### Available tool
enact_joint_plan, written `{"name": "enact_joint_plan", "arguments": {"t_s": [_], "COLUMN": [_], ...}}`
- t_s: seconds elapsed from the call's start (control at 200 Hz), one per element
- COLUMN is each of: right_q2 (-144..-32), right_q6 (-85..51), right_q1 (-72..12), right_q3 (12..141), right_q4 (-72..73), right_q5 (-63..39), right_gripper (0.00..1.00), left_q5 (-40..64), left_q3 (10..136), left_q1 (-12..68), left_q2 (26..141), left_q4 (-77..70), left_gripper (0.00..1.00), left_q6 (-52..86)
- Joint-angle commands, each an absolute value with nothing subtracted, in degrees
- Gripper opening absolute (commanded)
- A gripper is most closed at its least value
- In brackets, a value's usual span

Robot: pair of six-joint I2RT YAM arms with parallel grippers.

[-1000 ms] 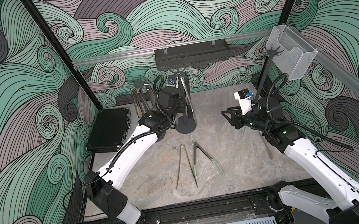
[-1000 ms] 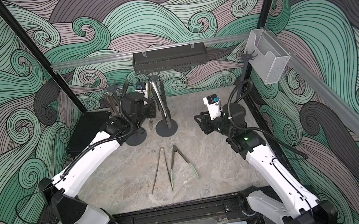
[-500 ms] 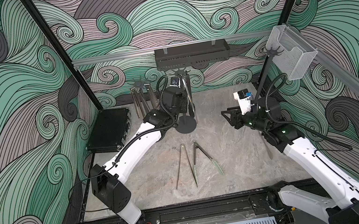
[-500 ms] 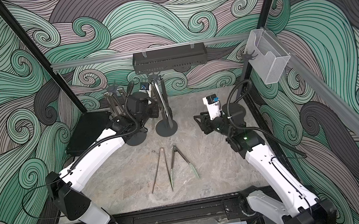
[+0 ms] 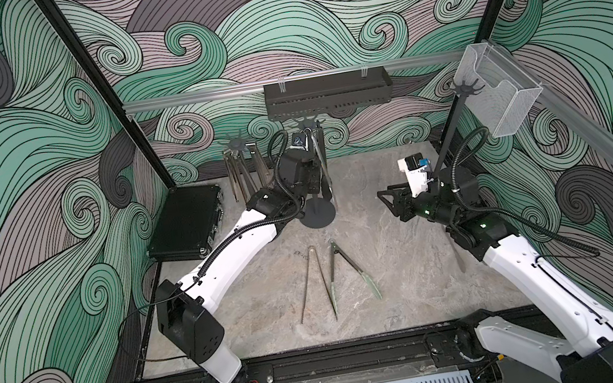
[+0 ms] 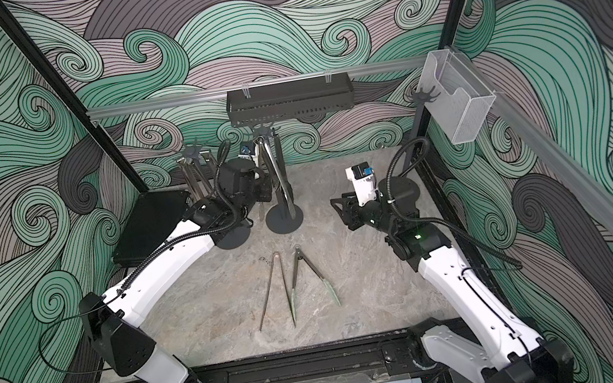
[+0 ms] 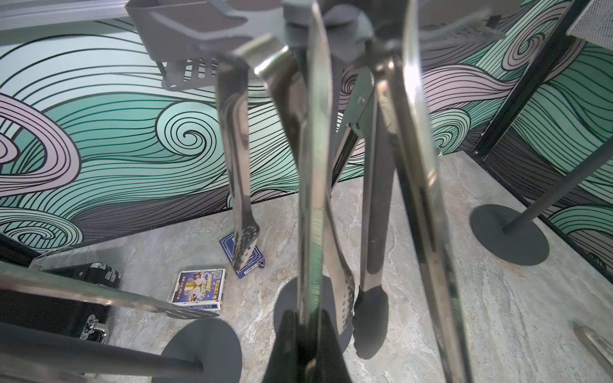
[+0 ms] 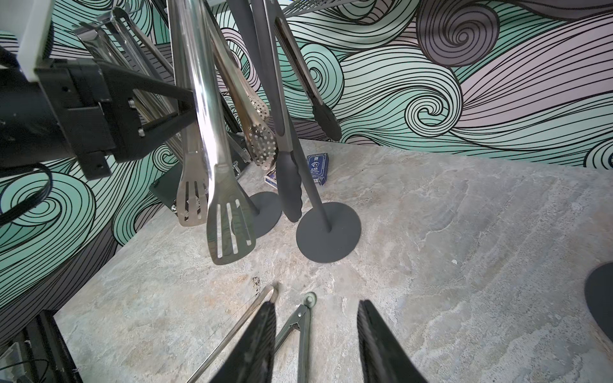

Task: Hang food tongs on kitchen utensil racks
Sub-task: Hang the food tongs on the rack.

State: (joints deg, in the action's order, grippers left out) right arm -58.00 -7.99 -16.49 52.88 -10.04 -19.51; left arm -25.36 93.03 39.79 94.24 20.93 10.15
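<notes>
Three kitchen utensil racks stand at the back: left rack [image 5: 240,142], middle rack [image 5: 317,216], right rack [image 5: 450,130]. My left gripper [image 5: 312,174] is shut on plain steel food tongs [image 7: 315,165], held upright against the middle rack, their top end up at its crown. Black-tipped tongs [image 7: 371,298] and perforated steel tongs [image 7: 240,185] hang there too. The left rack carries several steel tongs [image 5: 242,169]. Plain steel tongs [image 5: 311,280] and pale-green-tipped tongs [image 5: 345,270] lie flat mid-table. My right gripper [image 8: 316,304] hovers open to the right of their hinge ends, holding nothing.
A black case [image 5: 185,221] lies at the back left. A dark perforated shelf [image 5: 326,92] hangs on the rear rail and a clear mesh basket [image 5: 503,96] on the right rail. Two card boxes [image 7: 199,288] lie behind the racks.
My left arm has carried the held tongs slightly right and down at the middle rack's crown. The right arm and the tongs on the table have not moved.
</notes>
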Motion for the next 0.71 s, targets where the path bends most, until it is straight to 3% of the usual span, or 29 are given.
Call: {"name": "enact_joint_plan", "arguments": {"t_s": [0.0,0.7], "right_q2": [-57.94,-57.76], "right_q6": [-8.57,-8.71], "right_q1": [-16.68,-16.62], "right_q3": [52.38,51.72], "right_q4": [-8.46,-7.78], "right_q5": [-20.24,-20.19], "right_gripper": [0.42,0.43], "left_q5": [-26.8,-26.55], "left_q3": [91.35,90.79], "left_q1": [39.73,39.73], "left_q2": [92.43,94.19], "left_q4": [21.85,21.0], "left_gripper": [0.0,0.04], "left_q6": [11.51,11.35]}}
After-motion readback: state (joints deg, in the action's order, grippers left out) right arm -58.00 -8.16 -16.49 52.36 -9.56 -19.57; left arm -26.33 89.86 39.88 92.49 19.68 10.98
